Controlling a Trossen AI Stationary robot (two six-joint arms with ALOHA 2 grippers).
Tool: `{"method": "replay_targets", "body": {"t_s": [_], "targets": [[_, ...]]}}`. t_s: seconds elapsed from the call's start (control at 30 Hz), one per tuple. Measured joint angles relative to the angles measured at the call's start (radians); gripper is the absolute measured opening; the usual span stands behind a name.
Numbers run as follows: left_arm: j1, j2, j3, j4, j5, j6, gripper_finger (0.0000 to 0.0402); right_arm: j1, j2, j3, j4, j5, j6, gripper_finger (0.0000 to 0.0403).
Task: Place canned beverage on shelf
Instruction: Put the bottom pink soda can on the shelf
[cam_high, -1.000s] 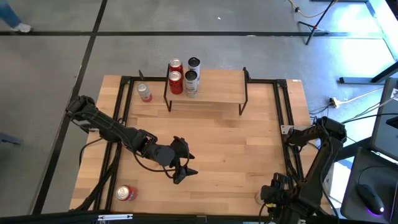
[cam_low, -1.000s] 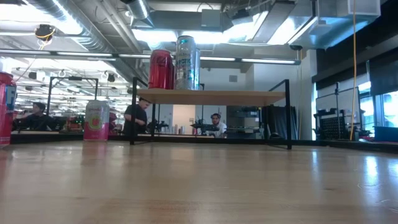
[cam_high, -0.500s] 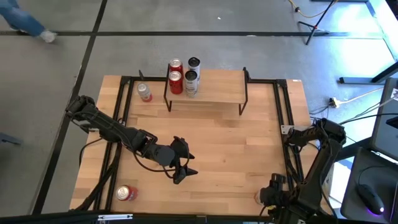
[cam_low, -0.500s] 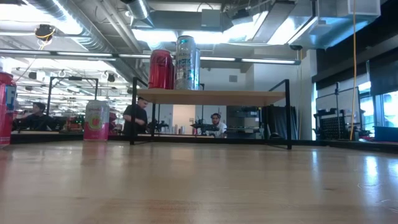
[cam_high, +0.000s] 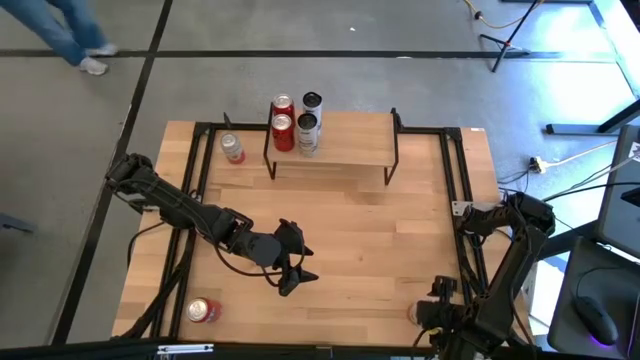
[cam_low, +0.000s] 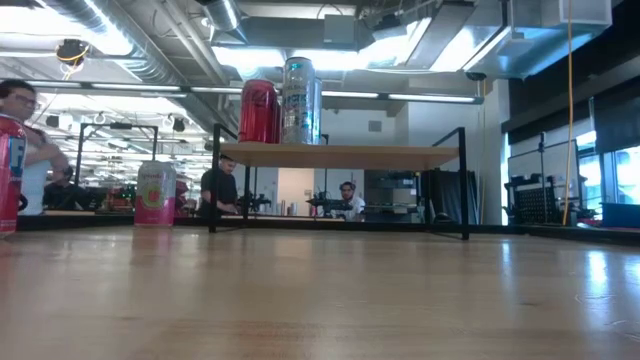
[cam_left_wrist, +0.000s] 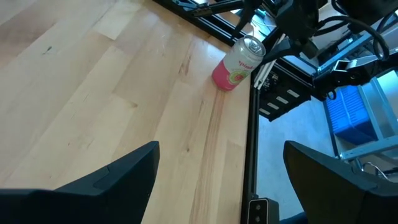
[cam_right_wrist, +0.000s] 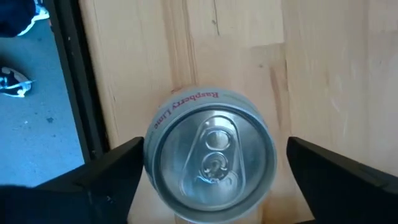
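A: Wood bench (cam_high: 400, 230), pale planks. From above, shelf (cam_high: 350, 140) at the far edge, four cans bunched at its left end: two red cans (cam_high: 282, 120), two silver cans (cam_high: 309, 120). Right half of the board bare.

B: Low view gives only one red and one pale can up there; the rest hide behind. It adds people in the room beyond.

A: Right wrist view shows the pink can (cam_right_wrist: 211, 158) top-down, upright at the near right corner, just beside the black frame rail. Right pincer (cam_right_wrist: 211, 180) straddles it, fingers spread wide on either side, not touching.

B: Left wrist view catches that same can from across the bench. Left pincer (cam_high: 297, 268) open, empty, hovering near bench centre.

A: Overhead extras: spare can (cam_high: 232, 149) left of the shelf, upright can (cam_high: 204, 310) near the front left edge. Middle planks between pincers and shelf lie open.
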Motion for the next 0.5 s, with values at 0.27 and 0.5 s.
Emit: {"method": "replay_targets", "body": {"t_s": [0.27, 0.5], "targets": [[0.001, 0.0, 0.0, -0.001, 0.0, 0.0, 0.033, 0.0, 0.0, -0.002, 0.005, 0.017, -0.032, 0.0359], [0.001, 0.0, 0.0, -0.001, 0.0, 0.0, 0.033, -0.016, 0.0, -0.079, 0.073, -0.054, -0.043, 0.0358]]}}
